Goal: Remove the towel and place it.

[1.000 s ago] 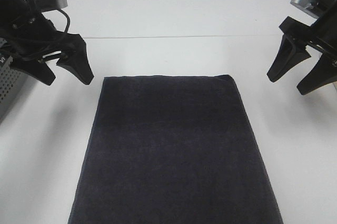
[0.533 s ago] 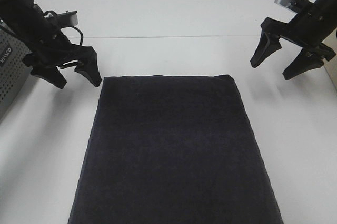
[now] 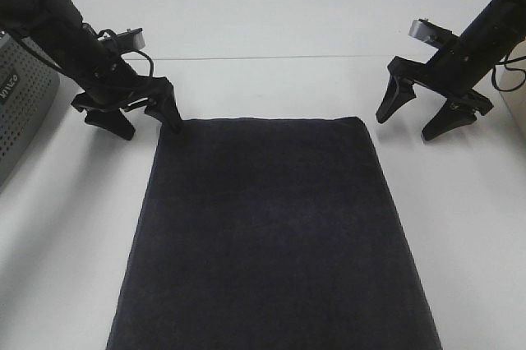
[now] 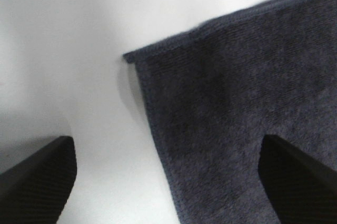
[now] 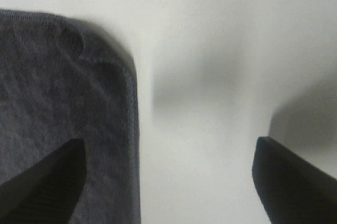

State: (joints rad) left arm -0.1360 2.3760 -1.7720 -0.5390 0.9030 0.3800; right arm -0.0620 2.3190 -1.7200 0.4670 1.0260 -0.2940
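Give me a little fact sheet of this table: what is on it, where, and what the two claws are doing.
Surface: white table
Main item: dark navy rectangular terry towel, lying flat, near end cut off by the overhead view
Left gripper: open, low at the towel's far left corner, holding nothing; contact unclear
Right gripper: open, low beside the towel's far right corner, mostly over bare table, holding nothing
Other item: grey perforated basket, at the left edge of the overhead view
Towel status: not gripped
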